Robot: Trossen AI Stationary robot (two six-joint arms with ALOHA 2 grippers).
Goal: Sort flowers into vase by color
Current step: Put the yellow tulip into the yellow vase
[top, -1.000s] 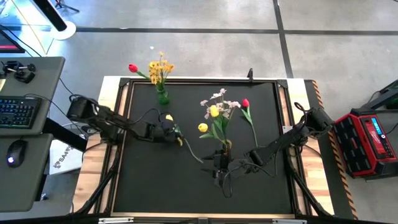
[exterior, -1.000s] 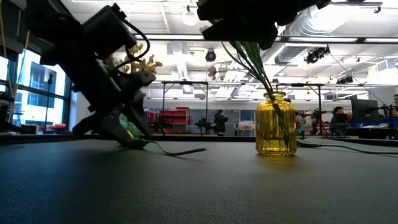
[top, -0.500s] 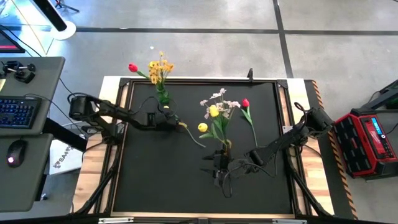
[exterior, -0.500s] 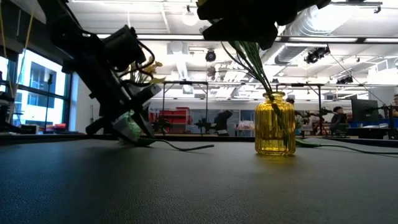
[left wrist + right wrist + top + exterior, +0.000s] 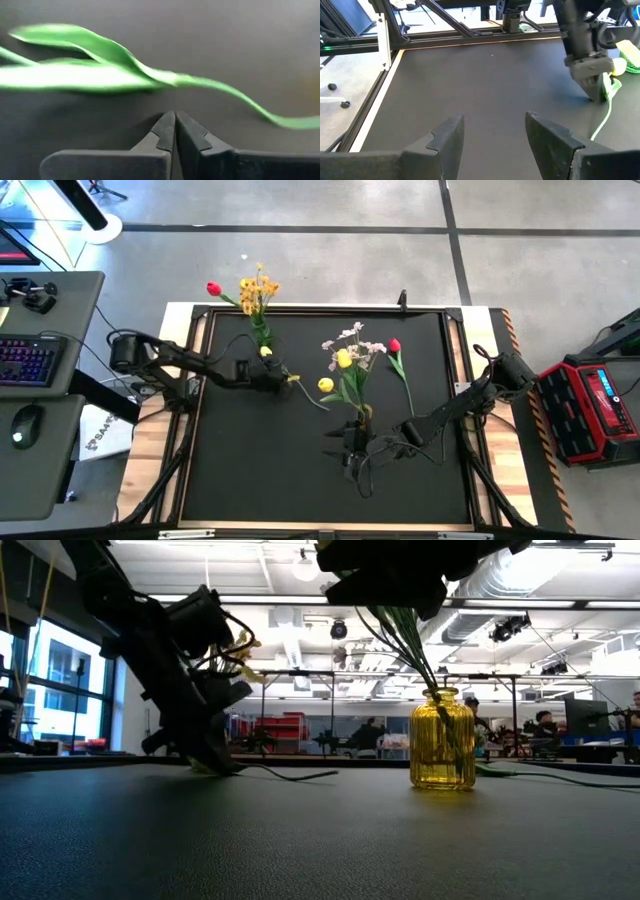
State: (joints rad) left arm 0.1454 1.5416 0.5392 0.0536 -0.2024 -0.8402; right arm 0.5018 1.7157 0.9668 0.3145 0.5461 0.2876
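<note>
Right gripper (image 5: pixel 490 137) waits near the front, jaws wide open, empty. Left gripper (image 5: pixel 283 379) is still right by the yellow tulip (image 5: pixel 326 385), whose stem runs sideways along the table (image 5: pixel 250 470). Its jaws look closed beside the stem; can't tell if pinched. Yellow vase (image 5: pixel 442 739) is behind.

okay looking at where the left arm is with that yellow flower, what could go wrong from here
Two risks. The left claw looks shut with the green stem lying just ahead of its tips, apparently not between them, so a lift may leave the yellow tulip on the mat. Also, the claw is low on the mat and close to the small green vase; a sweep toward it could tip it.
</note>
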